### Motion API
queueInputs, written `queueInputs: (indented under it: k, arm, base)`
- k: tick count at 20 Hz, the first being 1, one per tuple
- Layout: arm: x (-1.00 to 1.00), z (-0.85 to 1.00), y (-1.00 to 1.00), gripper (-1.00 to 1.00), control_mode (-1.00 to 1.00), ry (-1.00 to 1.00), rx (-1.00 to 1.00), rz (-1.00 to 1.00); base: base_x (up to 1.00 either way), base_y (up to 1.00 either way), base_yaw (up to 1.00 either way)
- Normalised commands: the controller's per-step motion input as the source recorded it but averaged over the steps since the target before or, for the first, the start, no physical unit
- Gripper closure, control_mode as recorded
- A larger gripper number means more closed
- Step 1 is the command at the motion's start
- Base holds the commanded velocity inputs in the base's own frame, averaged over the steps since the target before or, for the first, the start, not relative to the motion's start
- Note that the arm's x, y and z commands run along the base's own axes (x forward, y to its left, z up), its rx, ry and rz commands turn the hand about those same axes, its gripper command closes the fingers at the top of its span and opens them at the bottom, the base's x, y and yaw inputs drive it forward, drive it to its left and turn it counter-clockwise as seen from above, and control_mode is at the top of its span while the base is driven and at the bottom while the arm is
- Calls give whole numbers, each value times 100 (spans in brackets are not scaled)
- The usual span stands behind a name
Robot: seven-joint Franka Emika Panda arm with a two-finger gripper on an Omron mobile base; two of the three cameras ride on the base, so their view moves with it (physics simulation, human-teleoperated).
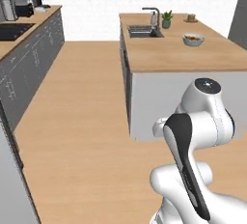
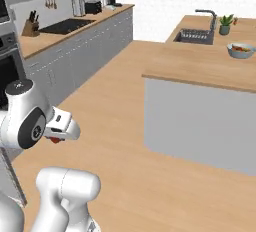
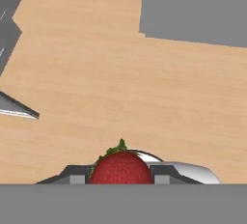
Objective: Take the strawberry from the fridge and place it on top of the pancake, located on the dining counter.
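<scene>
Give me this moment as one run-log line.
phase: carrying | pincer: shut on strawberry | below: wooden floor | counter with sink ahead | pancake: unseen | placed: no

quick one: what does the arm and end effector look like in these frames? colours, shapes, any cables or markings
The arm is glossy white with rounded, bulbous links. A dark grey to black panel runs along one link, and a round dark cap with a small light dot tops one joint; another joint in the right base view has a dark round face. The end effector has a white body, and its fingertips are dark grey. No cables or lettering can be made out.
</scene>
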Motion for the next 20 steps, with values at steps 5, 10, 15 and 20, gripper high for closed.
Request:
queueInputs:
  k: [5, 10, 15, 20]
  arm:
    - [0, 0, 0, 100, 100, 0, 0, 0]
    - [0, 0, 0, 100, 100, 0, 0, 0]
    - [0, 0, 0, 100, 100, 0, 0, 0]
    - [0, 0, 0, 100, 100, 0, 0, 0]
  base:
    - [15, -100, -46]
    - [29, -100, -41]
    - [50, -100, -34]
    - [94, -100, -9]
